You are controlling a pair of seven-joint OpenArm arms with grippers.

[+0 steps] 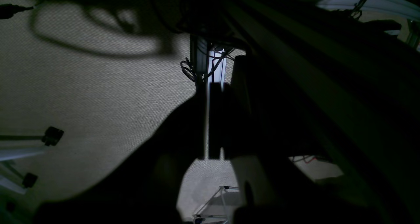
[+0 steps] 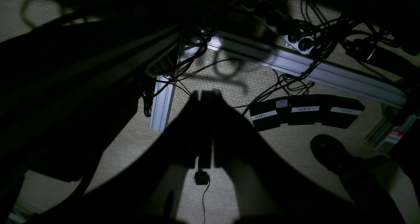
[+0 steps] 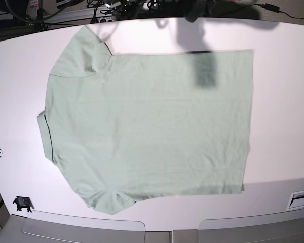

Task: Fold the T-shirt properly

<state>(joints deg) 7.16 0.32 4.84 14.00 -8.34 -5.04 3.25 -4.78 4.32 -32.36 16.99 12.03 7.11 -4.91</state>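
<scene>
Left tool (image 1: 207,119) fills the left wrist view, fingers pressed together, nothing between them, carpet (image 1: 98,96) below. Right tool (image 2: 207,132) likewise pressed together, empty, above carpet w/ cables (image 2: 288,83) and an aluminium rail (image 2: 295,66). T-shirt (image 3: 152,126) lies spread flat on the white tabletop (image 3: 278,126), collar (image 3: 44,136) toward base view's left, hem toward its right. No tool touches it.

I see a small black clip (image 3: 23,203) at the white table's (image 3: 283,101) near-left corner; cables (image 3: 111,7) beyond its far edge.
</scene>
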